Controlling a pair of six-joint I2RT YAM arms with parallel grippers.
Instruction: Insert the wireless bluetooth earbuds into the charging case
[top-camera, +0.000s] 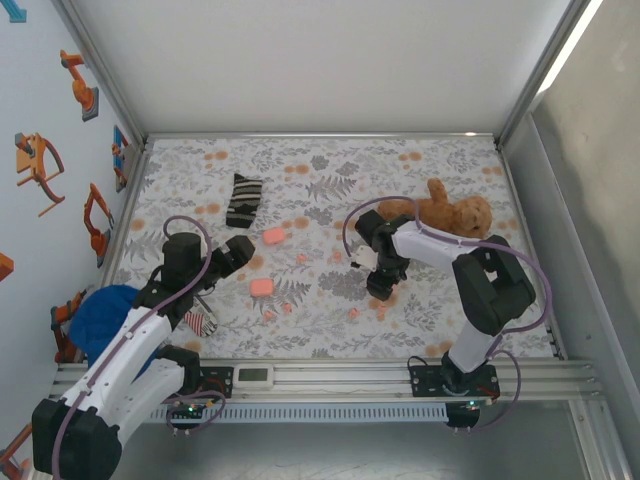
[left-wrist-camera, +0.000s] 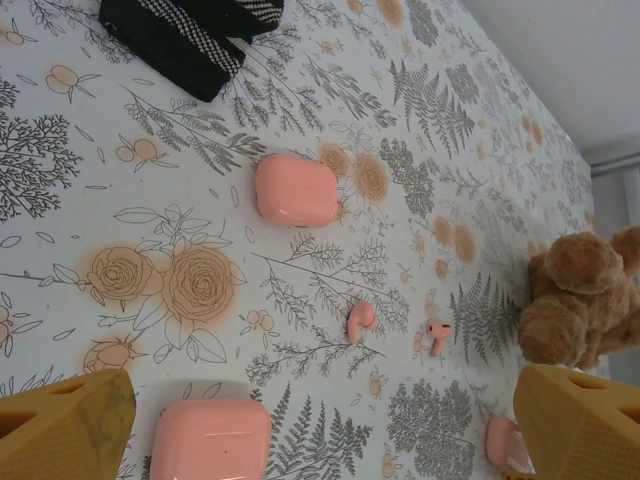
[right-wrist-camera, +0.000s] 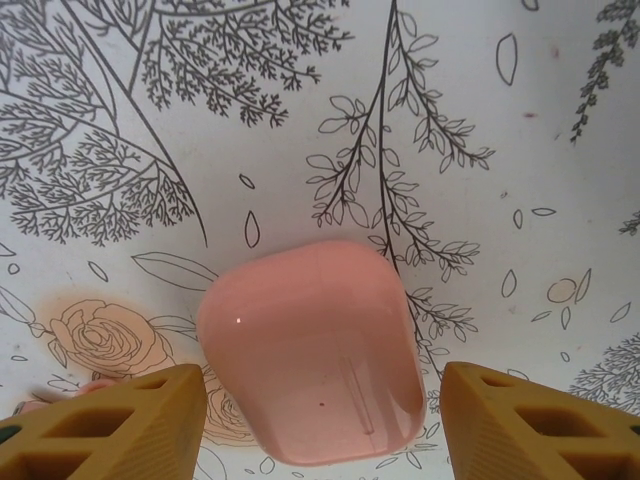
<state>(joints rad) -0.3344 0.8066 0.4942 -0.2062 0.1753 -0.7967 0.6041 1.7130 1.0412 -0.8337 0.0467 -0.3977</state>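
Right fingers (right-wrist-camera: 120, 420) straddle the pink charging case (right-wrist-camera: 310, 350) low-centre in the wrist view, half-wide with a gap showing on one side, likely bracketing it to steady it; left fingers (left-wrist-camera: 60, 425) gape wide, empty, above loose earbuds (left-wrist-camera: 360, 322) mid-frame on the floral counter (left-wrist-camera: 60, 120).
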